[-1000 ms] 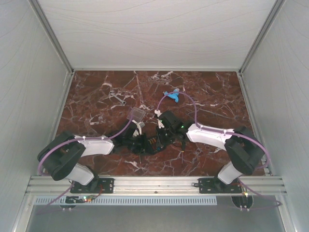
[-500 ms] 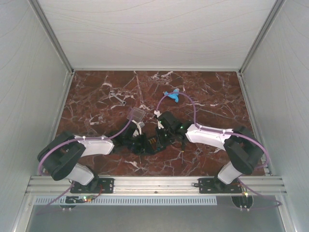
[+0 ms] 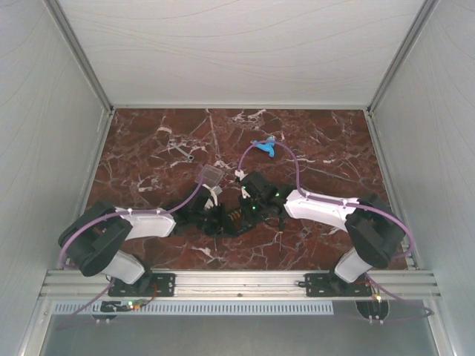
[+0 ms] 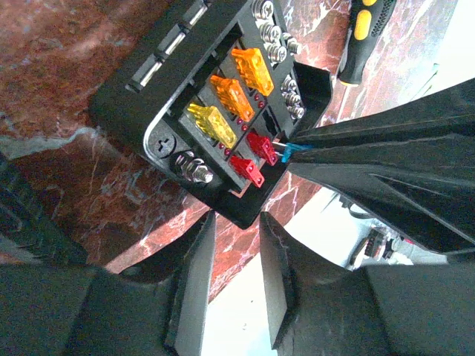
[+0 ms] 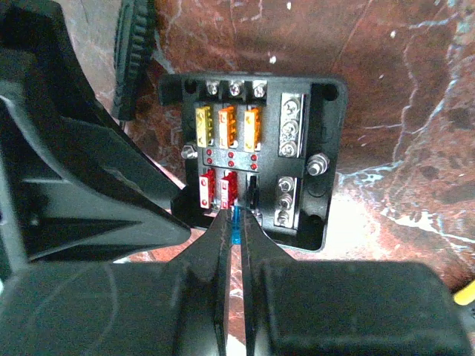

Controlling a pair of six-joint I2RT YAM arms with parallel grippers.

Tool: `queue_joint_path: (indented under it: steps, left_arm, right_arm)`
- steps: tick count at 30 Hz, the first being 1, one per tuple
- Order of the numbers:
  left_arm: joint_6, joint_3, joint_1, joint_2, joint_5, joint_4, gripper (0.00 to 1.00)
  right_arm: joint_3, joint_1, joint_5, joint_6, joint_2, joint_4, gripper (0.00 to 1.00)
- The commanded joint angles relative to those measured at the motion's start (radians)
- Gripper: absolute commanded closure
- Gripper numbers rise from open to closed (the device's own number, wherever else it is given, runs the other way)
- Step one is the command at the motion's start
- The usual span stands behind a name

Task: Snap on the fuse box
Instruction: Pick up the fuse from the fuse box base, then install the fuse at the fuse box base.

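Observation:
The fuse box (image 5: 252,159) is a black square tray lying uncovered on the marble, with yellow, orange and red fuses in its slots. In the top view the fuse box (image 3: 232,216) sits between both grippers. My right gripper (image 5: 236,215) is shut on a small blue fuse (image 5: 236,228), its tip at the lower row beside the red fuses. My left gripper (image 4: 237,216) stands open at the near corner of the fuse box (image 4: 223,111), nothing between its fingers. The clear lid (image 3: 211,176) lies apart on the table, behind the left gripper (image 3: 215,216).
A black and yellow screwdriver (image 4: 360,37) lies just beyond the box. A blue plastic piece (image 3: 265,146) and a small wrench (image 3: 182,150) rest farther back on the marble. White walls close in the table on three sides.
The right gripper's fingers have drawn tighter on the blue fuse and the arm has edged slightly left toward the box. The left arm has barely moved.

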Motion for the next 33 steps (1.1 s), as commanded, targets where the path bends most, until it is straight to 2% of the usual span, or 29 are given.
queue_joint_path:
  steps: [1, 9, 15, 20, 33]
  left_arm:
    - [-0.036, 0.011, -0.004, 0.02, -0.005, 0.08, 0.7]
    - [-0.067, 0.031, -0.003, 0.072, -0.006, 0.125, 0.69]
    - [-0.073, 0.018, 0.001, 0.022, -0.035, 0.112, 0.61]
    - [-0.08, -0.036, 0.054, -0.064, -0.048, 0.089, 0.53]
    - [-0.082, -0.057, 0.117, -0.055, -0.005, 0.096, 0.51]
  right_arm:
    - [0.08, -0.001, 0.053, -0.064, -0.008, -0.082, 1.0]
    - [0.189, -0.019, 0.038, -0.175, 0.052, -0.227, 1.0]
    - [0.243, -0.018, 0.025, -0.223, 0.11, -0.266, 1.0]
    - [0.281, -0.012, 0.032, -0.243, 0.153, -0.283, 1.0]
    - [0.331, 0.004, 0.029, -0.245, 0.217, -0.338, 1.0]
